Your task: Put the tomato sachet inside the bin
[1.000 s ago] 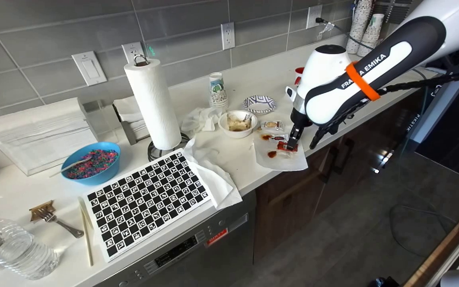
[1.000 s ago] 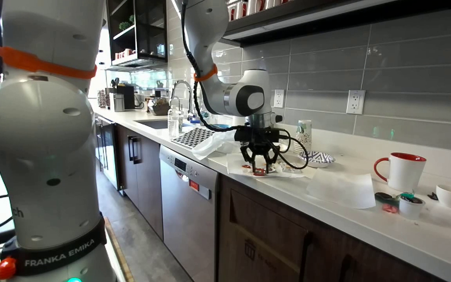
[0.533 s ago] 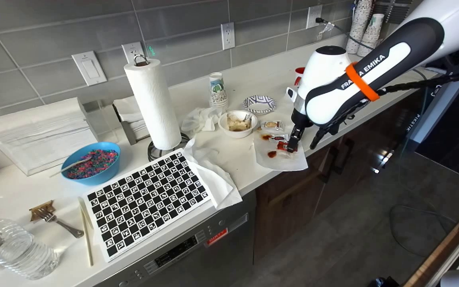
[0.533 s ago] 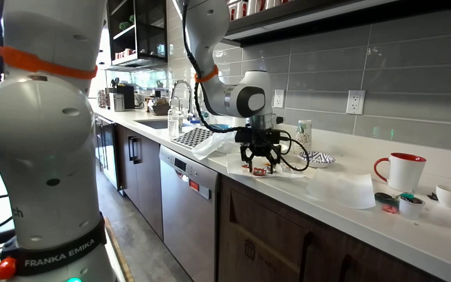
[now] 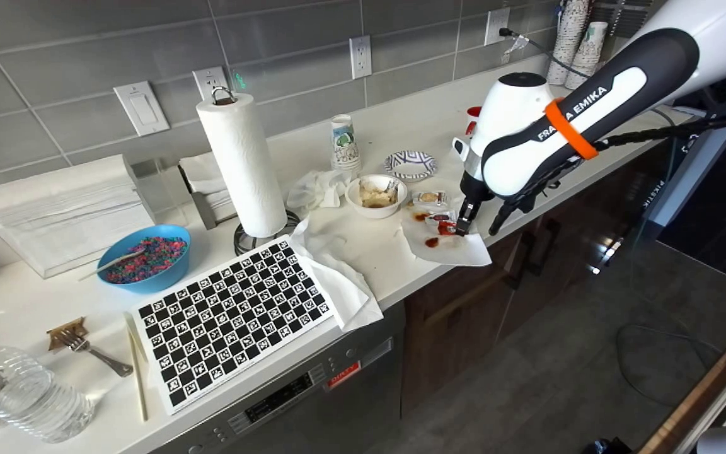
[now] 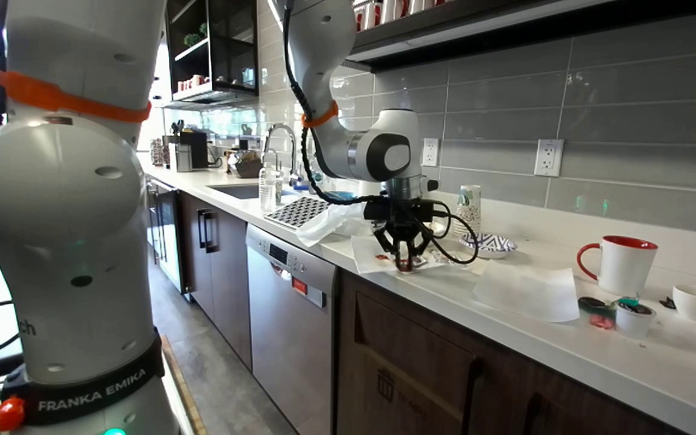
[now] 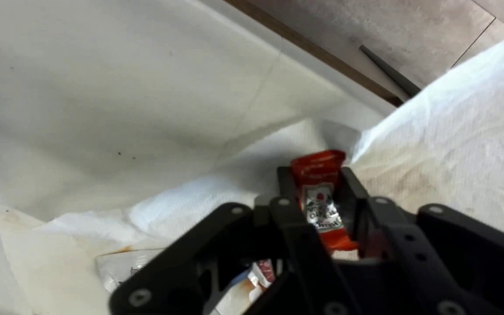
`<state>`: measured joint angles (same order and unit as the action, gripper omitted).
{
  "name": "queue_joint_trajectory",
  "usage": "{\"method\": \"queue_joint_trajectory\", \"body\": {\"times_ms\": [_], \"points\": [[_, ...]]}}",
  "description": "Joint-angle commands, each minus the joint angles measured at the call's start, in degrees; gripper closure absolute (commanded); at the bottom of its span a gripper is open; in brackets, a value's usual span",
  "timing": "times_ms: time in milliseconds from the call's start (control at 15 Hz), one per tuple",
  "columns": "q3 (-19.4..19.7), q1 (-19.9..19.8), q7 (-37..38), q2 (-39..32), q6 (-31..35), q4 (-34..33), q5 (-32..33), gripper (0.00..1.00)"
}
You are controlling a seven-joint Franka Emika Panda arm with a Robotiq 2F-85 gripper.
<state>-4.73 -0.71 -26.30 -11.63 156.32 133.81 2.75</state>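
Grey-tiled kitchen wall [image 5: 300,57] with plug sockets [image 5: 360,57], behind a long white counter [image 5: 375,261]. Below the counter, a steel dishwasher [image 6: 290,326] and a dark wooden cupboard [image 6: 426,374] with a bin symbol [image 6: 385,385] on its front (lettering beside it too faint to read). Grey floor [image 5: 564,366] in front; dark shelf [image 6: 565,24] overhead, cut off at the top. Along the counter, a paper towel roll [image 5: 240,170], a blue bowl [image 5: 161,277] with coloured bits inside, a black-and-white checkered board [image 5: 234,321], a white bowl [image 5: 372,213] with food remains, a stack of paper cups [image 5: 345,148] and a patterned dish [image 5: 411,165].

Near the counter's front edge, a sheet of white paper [image 5: 457,255] with red stains. Right over it, the black gripper [image 7: 317,175] of a robot arm [image 5: 514,167], pointing down, fingers [image 7: 286,183] close together, with the red tomato sachet [image 7: 322,214] pinched between them, printed face towards the wrist camera. Paper creased up just beside the sachet's end; contact between the two impossible to tell.

Partly hidden: more small packets [image 7: 118,267], half covered by the gripper's dark parts in the wrist view. Mug [image 6: 626,272] whole in an exterior view. Clear bottle [image 5: 32,394] at the left edge, hard to separate from things behind it.
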Motion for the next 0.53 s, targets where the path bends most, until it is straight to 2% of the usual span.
{"method": "queue_joint_trajectory", "body": {"times_ms": [0, 67, 133, 200, 467], "points": [[-0.38, -0.51, -0.49, -0.87, 0.58, -0.48, 0.17, 0.96], [-0.35, -0.47, -0.40, -0.87, 0.55, -0.54, 0.25, 0.74], [-0.34, -0.46, -0.36, -0.88, 0.55, -0.59, 0.27, 0.66], [-0.35, -0.44, -0.33, -0.93, 0.54, -0.60, 0.27, 0.66], [-0.39, -0.41, -0.35, -1.01, 0.46, -0.56, 0.32, 0.40]]}}
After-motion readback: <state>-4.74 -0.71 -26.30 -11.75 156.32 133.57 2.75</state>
